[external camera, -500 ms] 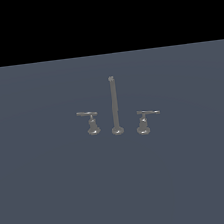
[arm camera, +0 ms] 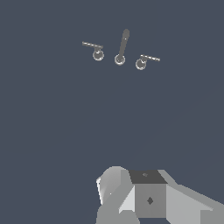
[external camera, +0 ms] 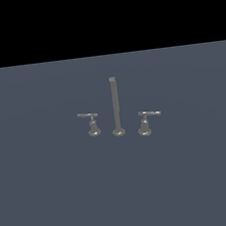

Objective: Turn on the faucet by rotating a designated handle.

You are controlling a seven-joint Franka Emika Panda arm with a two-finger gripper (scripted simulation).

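Note:
The faucet stands on the dark grey floor as a tall thin post on a round foot, with a short lever on either side. The handle is the lever on the exterior view's right, its flat bar pointing right. The twin lever is on the left, its bar pointing left. The wrist view shows the set from above and far off: the post, the handle and the twin lever. No gripper fingers show in either view.
A grey blocky part of the arm fills one edge of the wrist view, far from the faucet. The arm does not show in the exterior view. The flat dark grey floor spreads all around the faucet.

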